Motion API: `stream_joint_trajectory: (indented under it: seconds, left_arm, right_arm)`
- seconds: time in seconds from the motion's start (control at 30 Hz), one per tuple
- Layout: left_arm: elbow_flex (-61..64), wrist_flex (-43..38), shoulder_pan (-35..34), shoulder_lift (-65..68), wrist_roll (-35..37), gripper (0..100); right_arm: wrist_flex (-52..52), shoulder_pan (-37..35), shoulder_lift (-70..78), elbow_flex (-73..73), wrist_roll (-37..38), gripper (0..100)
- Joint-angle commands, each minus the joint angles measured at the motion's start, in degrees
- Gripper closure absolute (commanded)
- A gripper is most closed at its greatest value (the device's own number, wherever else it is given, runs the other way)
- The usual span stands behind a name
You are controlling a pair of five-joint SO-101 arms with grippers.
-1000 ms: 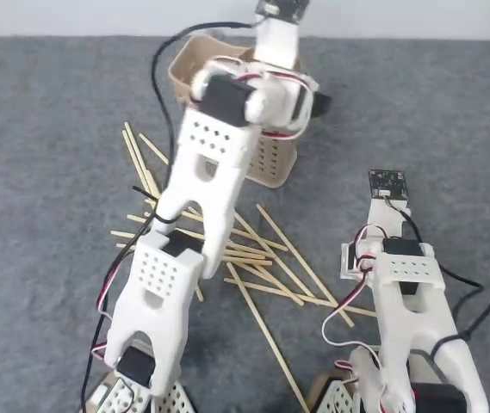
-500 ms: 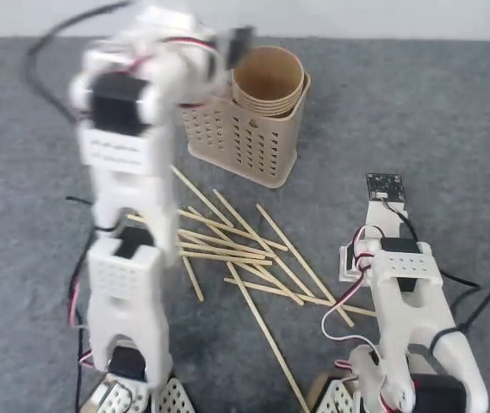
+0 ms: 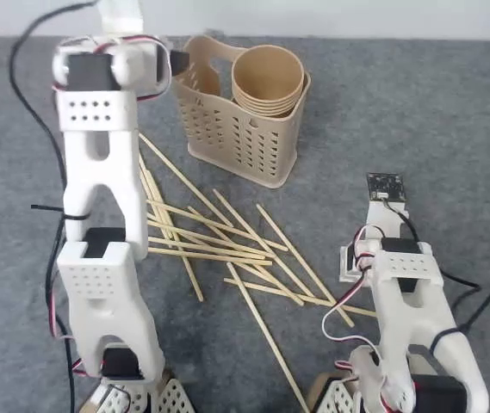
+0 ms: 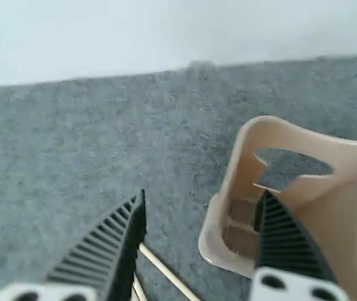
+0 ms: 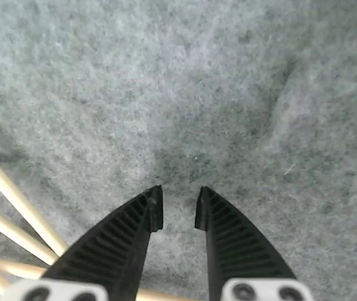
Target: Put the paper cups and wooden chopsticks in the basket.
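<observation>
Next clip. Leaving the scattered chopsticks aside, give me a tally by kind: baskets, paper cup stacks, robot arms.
basket: 1
paper cup stack, standing in the basket: 1
Robot arms: 2, the left arm and the right arm
Total: 4

Basket point(image 4: 347, 200) wholly within the high view; some chopsticks point(image 3: 219, 254) behind the left arm point(image 3: 98, 172).

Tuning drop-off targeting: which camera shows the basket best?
High view: the whole basket from above, stacked cups in one end. Left wrist view catches its handle end up close. Right wrist view faces carpet and chopsticks.
</observation>
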Motion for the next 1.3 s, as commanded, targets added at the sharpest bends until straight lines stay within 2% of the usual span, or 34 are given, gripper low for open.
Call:
stream_joint_trajectory:
  seconds: [0.0,0.1,0.27,0.33,0.5,0.7,0.87,0.97,1.07,1.2,1.27]
  left_arm:
    - [7.9,-7.6,0.2,-3.1,-0.8,74]
    - [12.0,-8.3,1.8,-3.2,-0.8,77]
    - [12.9,-1.5,6.2,-3.4,-0.7,100]
    - [12.9,2.0,8.3,-3.7,0.0,98]
    - [8.6,9.1,12.1,-3.2,9.4,99]
    - [1.5,19.5,16.2,-3.1,16.8,99]
    - [2.3,19.5,15.4,-3.0,22.3,99]
    - [1.9,19.3,14.0,-3.0,22.9,99]
    - [1.8,19.3,12.7,-3.2,22.6,95]
    - [1.8,19.5,11.0,-3.7,21.6,76]
    - [1.8,19.5,10.4,-3.8,19.9,71]
  right_arm:
    - [-0.4,0.0,0.0,-1.4,-0.4,89.9]
    - [-0.7,-0.1,0.0,-1.4,-0.4,89.9]
    - [-0.8,-0.1,0.0,-1.4,-0.5,89.9]
    - [-0.8,-0.1,0.0,-1.4,-0.5,90.0]
    - [-0.7,0.0,0.0,-1.4,-0.5,90.1]
    - [-0.7,0.0,0.0,-1.4,-0.5,90.1]
    - [-0.5,0.0,0.0,-1.4,-0.5,90.1]
    - [-0.5,0.0,0.0,-1.4,-0.5,90.1]
    - [-0.5,-0.1,0.0,-1.3,-0.5,90.1]
    - [-0.5,-0.1,0.0,-1.3,-0.4,89.9]
    - [-0.5,-0.2,0.0,-1.3,-0.4,89.9]
